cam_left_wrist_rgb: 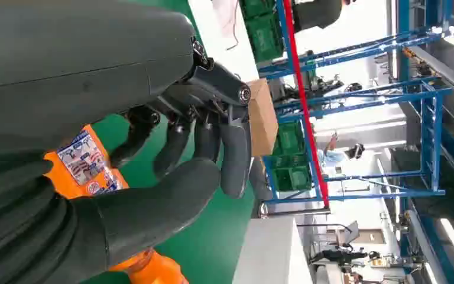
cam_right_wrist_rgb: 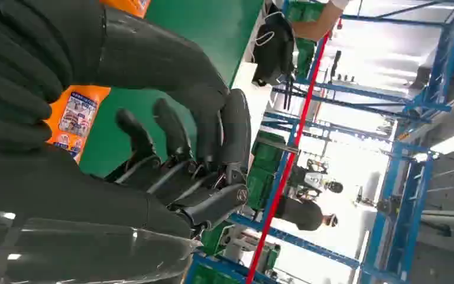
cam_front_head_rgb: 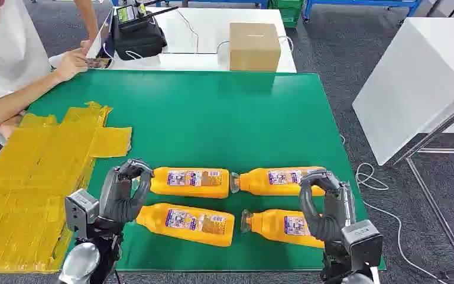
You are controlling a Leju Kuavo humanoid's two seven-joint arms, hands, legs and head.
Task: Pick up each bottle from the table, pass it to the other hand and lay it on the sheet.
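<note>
Landmark: green mat (cam_front_head_rgb: 213,118); all places below are relative to it.
Bottles: four orange ones, all lying on their sides on the mat's near half, two rows of two.
Far-left bottle (cam_front_head_rgb: 190,182): far row, left; cap toward the left hand.
Near-left bottle (cam_front_head_rgb: 188,223): just nearer than it, slightly slanted.
Far-right bottle (cam_front_head_rgb: 275,181): far row, right; cap points at the far-left bottle, close to it, contact unclear.
Near-right bottle (cam_front_head_rgb: 281,226): nearer row, right, partly behind the right hand.
Yellow sheet (cam_front_head_rgb: 35,177): covers the mat's left edge and runs out past it; no bottle on it.
Left hand (cam_front_head_rgb: 124,192): over the mat's near-left part, just beside the cap ends of the two left bottles; fingers curled but apart, nothing held.
Right hand (cam_front_head_rgb: 325,204): over the mat's near-right edge, above the right-side bottles; fingers curled, nothing gripped as far as I can tell. The right wrist view is mostly hand, so possible contact with the far-right bottle can't be ruled out.
Progress: looks like zero of four done. No bottle lifted, passed or laid.
Left to do: all four pick, hand-over and lay cycles.
Other: cardboard box (cam_front_head_rgb: 255,46) beyond the mat's far edge; a person's arm (cam_front_head_rgb: 23,89) at its far-left corner.
</note>
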